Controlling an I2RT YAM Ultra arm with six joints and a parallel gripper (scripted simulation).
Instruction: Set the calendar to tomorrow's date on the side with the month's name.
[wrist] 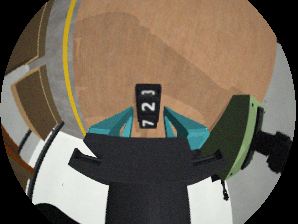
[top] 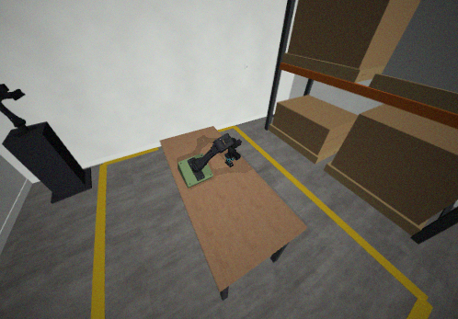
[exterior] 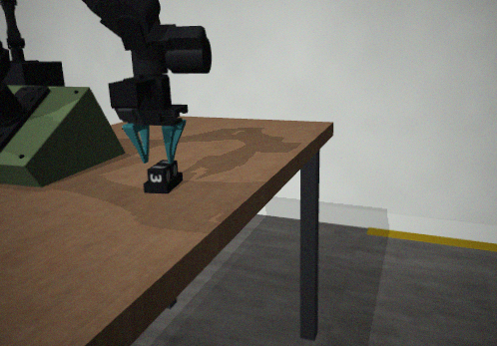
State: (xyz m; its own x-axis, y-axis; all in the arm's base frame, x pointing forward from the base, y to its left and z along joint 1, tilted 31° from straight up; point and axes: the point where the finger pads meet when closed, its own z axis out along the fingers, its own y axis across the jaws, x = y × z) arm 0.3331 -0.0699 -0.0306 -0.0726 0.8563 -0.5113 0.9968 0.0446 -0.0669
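The calendar (exterior: 162,176) is a small black tray with two black cubes side by side, standing flat on the wooden table near its far edge. In the exterior view the end cube shows a white 3 toward the camera. In the wrist view the calendar (wrist: 148,106) shows white digits on the cubes' tops, one of them a 2. The month's name is not readable. My gripper (exterior: 157,159) hangs straight over the cubes, with its teal fingers half open and their tips just above the cube tops, one at each side. Nothing is between the fingers. It is tiny in the top view (top: 229,161).
The arm's green base (exterior: 50,133) stands on the table left of the calendar, close to it. The table's edge (exterior: 279,173) runs to the right of the calendar. Shelves with large cardboard boxes (top: 368,113) stand off the table at the right.
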